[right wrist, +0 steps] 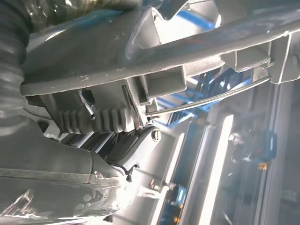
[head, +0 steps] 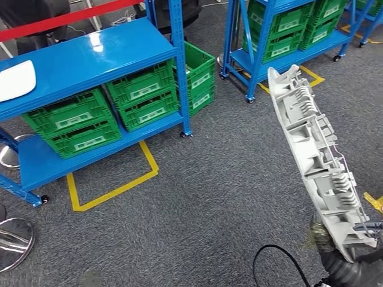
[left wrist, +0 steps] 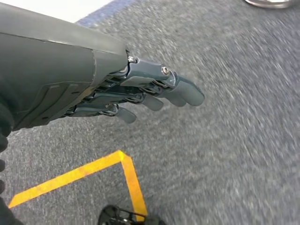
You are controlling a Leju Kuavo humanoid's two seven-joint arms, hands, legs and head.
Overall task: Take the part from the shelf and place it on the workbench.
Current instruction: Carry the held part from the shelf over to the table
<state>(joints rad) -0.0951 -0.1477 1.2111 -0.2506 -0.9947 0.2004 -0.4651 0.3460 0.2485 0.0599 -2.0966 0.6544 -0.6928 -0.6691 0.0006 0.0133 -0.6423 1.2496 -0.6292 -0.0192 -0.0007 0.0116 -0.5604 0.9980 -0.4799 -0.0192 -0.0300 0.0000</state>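
A long light-grey plastic part [head: 316, 158] with ribbed clips and a thin wire rod rises slantwise at the right of the head view. My right hand [head: 350, 263] grips its lower end at the bottom right corner. Seen from the right wrist, the part [right wrist: 148, 51] runs close across the picture, with my right hand [right wrist: 53, 164] wrapped under it. My left hand [left wrist: 141, 91] hangs over the grey carpet, fingers stretched out straight and holding nothing.
A blue shelf [head: 85, 60] with green crates [head: 142, 95] stands at the left, a white object [head: 15, 79] on its top board. A second blue rack [head: 289, 57] with green crates is at the back right. Yellow floor tape [head: 113, 190] marks the carpet. A black cable [head: 275, 257] loops near my right arm.
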